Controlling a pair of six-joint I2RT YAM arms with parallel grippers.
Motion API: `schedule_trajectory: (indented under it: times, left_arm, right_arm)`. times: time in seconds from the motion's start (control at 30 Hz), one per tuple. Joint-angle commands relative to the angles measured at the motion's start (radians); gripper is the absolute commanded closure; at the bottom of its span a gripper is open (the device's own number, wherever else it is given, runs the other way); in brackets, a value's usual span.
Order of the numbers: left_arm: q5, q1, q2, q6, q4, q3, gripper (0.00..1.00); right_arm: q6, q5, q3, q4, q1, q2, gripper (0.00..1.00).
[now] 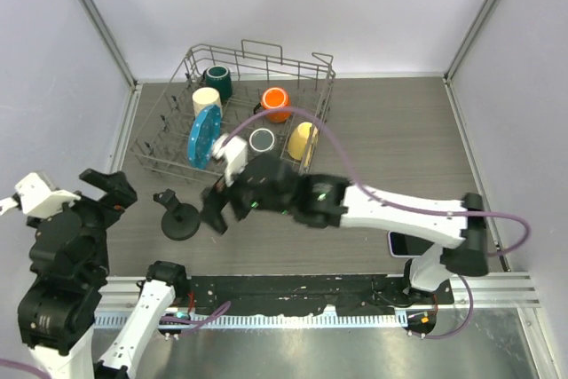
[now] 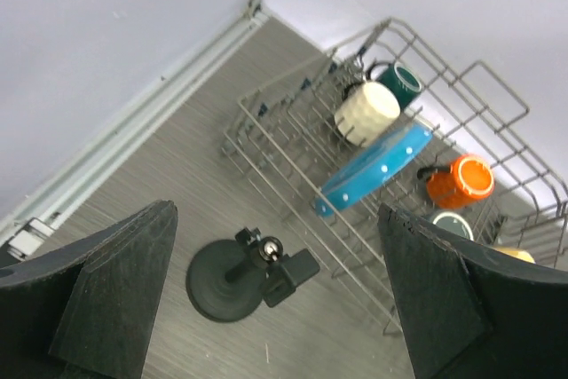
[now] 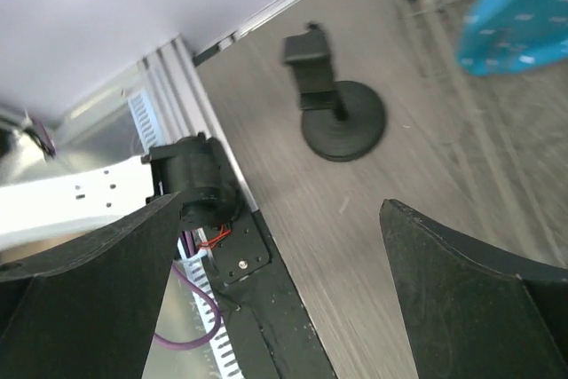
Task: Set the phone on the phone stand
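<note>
The black phone stand stands on the grey table at the left front, with a disc base and a short arm with a clamp. It also shows in the left wrist view and the right wrist view. The phone lies flat at the right front, only its right end hidden under the right arm. My right gripper reaches far left, just right of the stand, open and empty. My left gripper is raised left of the stand, open and empty.
A wire dish rack stands behind the stand, holding a blue plate, an orange mug and other mugs. The left arm's base and a black rail lie along the near edge. Walls close in the left, right and back.
</note>
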Motion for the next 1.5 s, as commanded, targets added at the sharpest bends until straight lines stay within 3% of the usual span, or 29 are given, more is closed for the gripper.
schedule_trajectory:
  times: [0.0, 0.23, 0.57, 0.73, 0.93, 1.03, 1.07, 1.23, 1.27, 1.47]
  left_arm:
    - [-0.169, -0.024, -0.015, 0.026, -0.040, 0.089, 0.00]
    - [-0.150, -0.049, -0.051, 0.019, -0.038, 0.079, 0.00]
    - [-0.091, -0.059, -0.071, 0.019, -0.035, 0.059, 0.00]
    - [-0.091, -0.069, -0.082, 0.025, -0.040, 0.049, 0.00]
    - [-0.093, -0.098, -0.140, 0.025, -0.006, 0.011, 0.00]
    - [-0.082, -0.112, -0.171, 0.020, 0.023, -0.012, 0.00]
    - [-0.076, -0.115, -0.192, 0.020, 0.032, -0.020, 0.00]
    - [-0.051, -0.127, -0.219, 0.019, 0.054, -0.043, 0.01]
    - [-0.048, -0.128, -0.217, 0.022, 0.055, -0.044, 0.01]
    - [0.015, -0.132, -0.199, 0.020, 0.058, -0.052, 0.01]
  right_arm:
    - [-0.172, 0.090, 0.018, 0.270, 0.105, 0.142, 0.01]
    - [-0.216, 0.162, 0.053, 0.458, 0.114, 0.346, 0.01]
    - [-0.244, 0.285, 0.286, 0.473, 0.110, 0.587, 0.01]
    - [-0.193, 0.263, 0.354, 0.456, 0.088, 0.644, 0.04]
    - [-0.077, 0.179, 0.325, 0.487, 0.068, 0.652, 0.25]
    - [-0.028, 0.167, 0.313, 0.485, 0.059, 0.658, 0.48]
    - [-0.018, 0.165, 0.310, 0.485, 0.057, 0.658, 0.63]
    - [-0.006, 0.174, 0.268, 0.488, 0.056, 0.629, 0.89]
    - [-0.011, 0.179, 0.259, 0.488, 0.054, 0.603, 0.99]
    - [-0.049, 0.353, 0.127, 0.432, 0.060, 0.451, 0.99]
